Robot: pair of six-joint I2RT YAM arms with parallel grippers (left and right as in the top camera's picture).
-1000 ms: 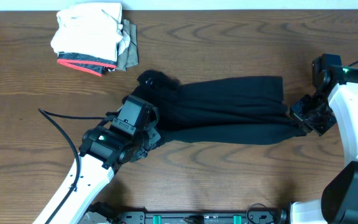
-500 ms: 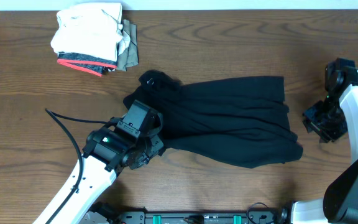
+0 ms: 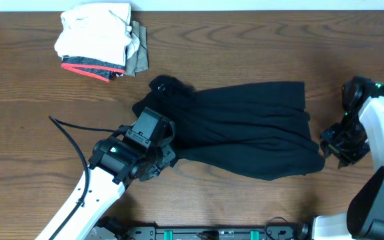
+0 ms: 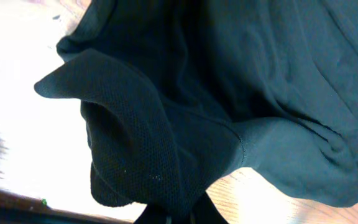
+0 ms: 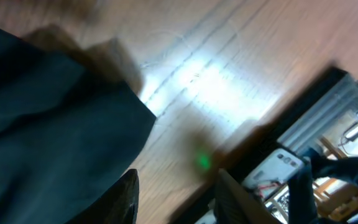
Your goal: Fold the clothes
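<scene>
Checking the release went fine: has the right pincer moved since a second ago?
Yes. The right pincer, now open beside the black shirt, has shifted away from the folded pile, toward the near edge of the table.

We see the black shirt (image 3: 245,127) lying rumpled across the middle of the wooden table (image 3: 245,40). Its right half spreads nearly flat, its left end is gathered into deep folds, and a small lump sits at its upper-left corner.
</scene>
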